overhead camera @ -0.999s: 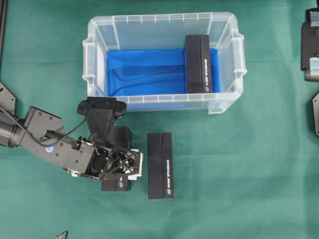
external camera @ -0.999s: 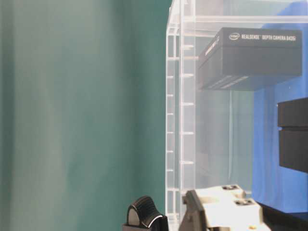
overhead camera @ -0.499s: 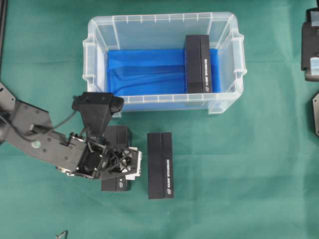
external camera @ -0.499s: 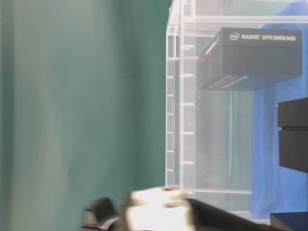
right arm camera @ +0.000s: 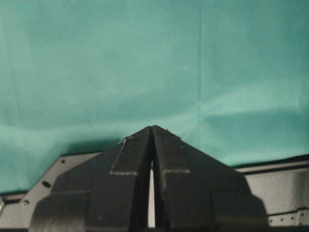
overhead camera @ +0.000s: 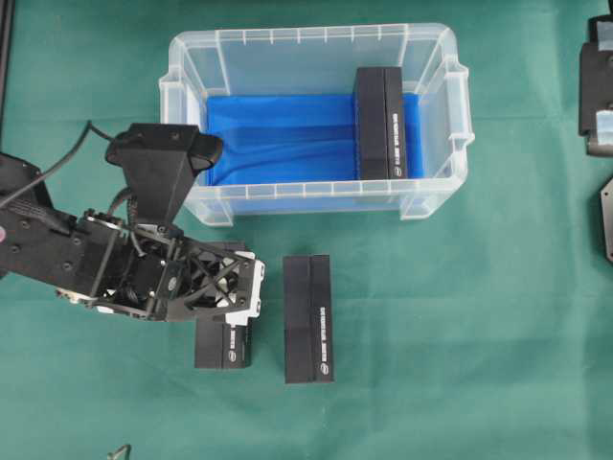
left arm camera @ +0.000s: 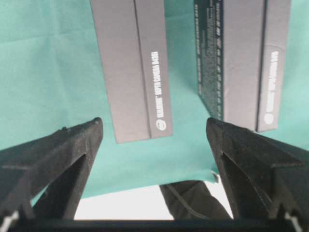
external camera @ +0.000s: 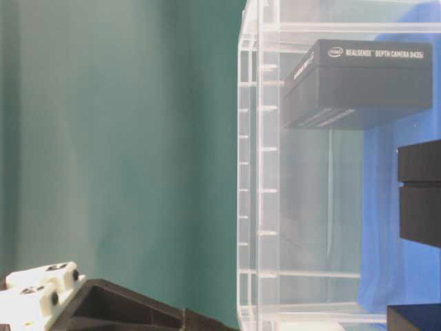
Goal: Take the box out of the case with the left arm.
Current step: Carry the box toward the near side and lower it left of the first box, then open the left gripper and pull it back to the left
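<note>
Under open left gripper [overhead camera: 251, 288]: box [overhead camera: 224, 345], clear of fingers.

The desk [overhead camera: 479, 335] was covered with a green cloth, a little wrinkled. The case [overhead camera: 316, 38] was clear plastic with a ribbed rim, and a bright blue sheet [overhead camera: 278, 134] lay on its bottom. The box inside the case [overhead camera: 381, 123] was dark grey, almost black, with a thin line of small white print along one side. The two boxes on the cloth [overhead camera: 309, 318] had the same dark grey colour and the same white print. The left arm [overhead camera: 57, 254] was black, and its tool [overhead camera: 230, 287] showed a black lattice pattern with white parts at the fingers. The right tool [right arm camera: 152, 140] was black.
</note>
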Robot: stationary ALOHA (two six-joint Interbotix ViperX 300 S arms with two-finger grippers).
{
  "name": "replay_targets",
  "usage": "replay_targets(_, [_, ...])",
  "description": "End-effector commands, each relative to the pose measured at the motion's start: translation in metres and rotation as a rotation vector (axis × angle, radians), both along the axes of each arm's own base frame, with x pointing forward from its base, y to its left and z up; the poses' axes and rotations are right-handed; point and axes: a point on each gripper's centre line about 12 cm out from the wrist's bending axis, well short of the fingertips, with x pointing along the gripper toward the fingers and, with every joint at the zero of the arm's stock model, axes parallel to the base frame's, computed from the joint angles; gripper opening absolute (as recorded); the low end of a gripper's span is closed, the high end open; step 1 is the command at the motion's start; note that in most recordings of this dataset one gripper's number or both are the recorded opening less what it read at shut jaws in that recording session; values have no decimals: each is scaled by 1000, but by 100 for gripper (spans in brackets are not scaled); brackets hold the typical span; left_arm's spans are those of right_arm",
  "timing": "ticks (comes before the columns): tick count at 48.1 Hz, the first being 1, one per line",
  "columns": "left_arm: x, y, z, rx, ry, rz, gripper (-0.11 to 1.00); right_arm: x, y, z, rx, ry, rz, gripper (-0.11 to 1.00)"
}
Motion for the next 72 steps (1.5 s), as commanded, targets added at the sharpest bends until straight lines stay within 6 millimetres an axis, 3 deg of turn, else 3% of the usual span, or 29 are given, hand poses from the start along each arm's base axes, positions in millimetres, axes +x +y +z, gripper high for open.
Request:
replay_targets(1, [0, 2, 16, -6, -44, 1, 90, 1, 0, 4, 0, -17, 0, 0])
replay_targets(22, [-21, -3, 18, -13, -40, -18, 90, 1, 0, 3, 0, -14, -1, 0])
replay_targets(35, [-64, -3, 11, -30, -21, 15, 90, 0, 0, 3, -1, -13, -1, 0])
replay_targets(51, [-114, 12, 6, -39, -36, 11, 89, 2, -1, 2, -3, -6, -3, 0])
replay_targets(63, [-116, 20, 6, -31, -35, 25, 89, 1, -1, -1, -3, 1, -3, 0])
replay_targets(72, [-122, 37, 7, -13, -14, 67, 89, 1, 0, 0, -3, 2, 1, 0])
